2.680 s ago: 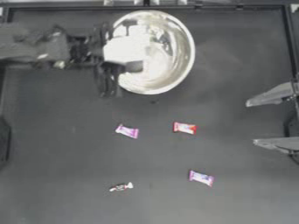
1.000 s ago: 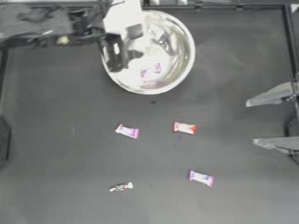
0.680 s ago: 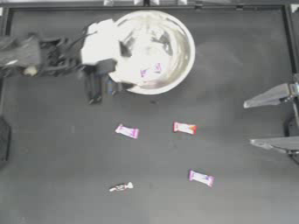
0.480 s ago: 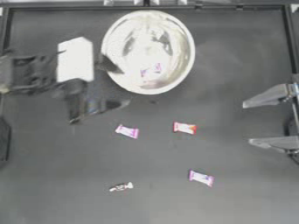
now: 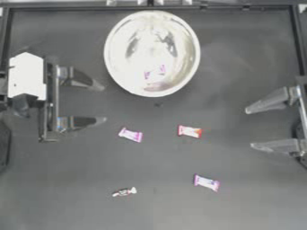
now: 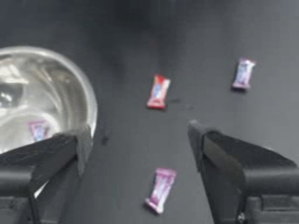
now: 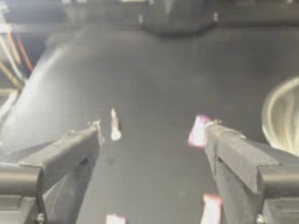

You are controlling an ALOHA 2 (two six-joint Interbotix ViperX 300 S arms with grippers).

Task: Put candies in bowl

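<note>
The shiny bowl (image 5: 151,27) stands at the back middle of the table with one pink-printed candy (image 5: 155,73) lying inside it. On the table lie a pink-purple candy (image 5: 130,134), a red candy (image 5: 189,131), a purple candy (image 5: 206,182) and a thin twisted candy (image 5: 124,192). My left gripper (image 5: 90,100) is open and empty at the left, level with the bowl's front rim. The left wrist view shows the bowl (image 6: 76,87), the candy inside it (image 6: 39,130) and the pink-purple candy (image 6: 160,190) just ahead of the jaws. At the right edge, my right gripper (image 5: 251,128) rests open.
A raised rim (image 5: 156,6) borders the table along the back and sides. The red candy (image 6: 158,91) and the purple candy (image 6: 243,73) lie farther out in the left wrist view. The right wrist view shows the bowl's edge (image 7: 280,118) and the thin candy (image 7: 114,124).
My left gripper drew back from over the bowl to the left side and forward. A candy stayed behind in the bowl. The right arm has edged slightly inward.
</note>
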